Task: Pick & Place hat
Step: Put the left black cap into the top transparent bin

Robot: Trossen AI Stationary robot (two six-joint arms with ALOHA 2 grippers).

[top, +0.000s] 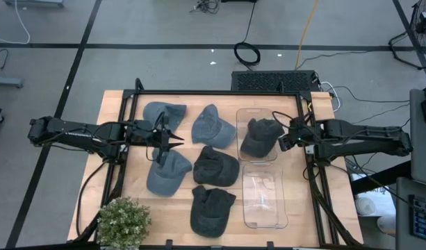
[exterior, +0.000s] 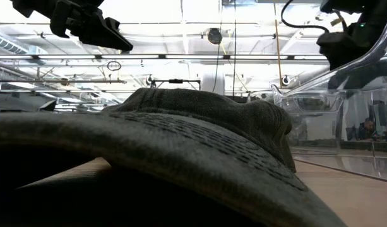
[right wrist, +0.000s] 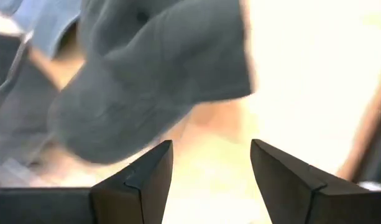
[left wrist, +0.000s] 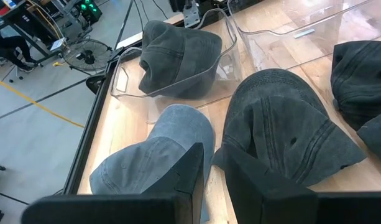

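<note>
Right claw (top: 285,141) in the high view: sits at the edge of the far clear bin (top: 257,158), a dark hat (top: 260,136) just beside it inside the bin; looks like a grab about to start. Near bin (top: 264,201) holds no hat. Left claw (top: 169,139) hovers between the loose hats; I'd pick the blue-grey hat (top: 167,172) next.

Low view: a dark hat (exterior: 199,120) blocks most of it.

Left wrist: fingers (left wrist: 190,171) apart, nothing held, blue hat (left wrist: 154,158) and dark hat (left wrist: 288,134) right ahead, crowded.

Right wrist: fingers (right wrist: 146,171) half open, empty, hat (right wrist: 153,68) beyond them.
</note>
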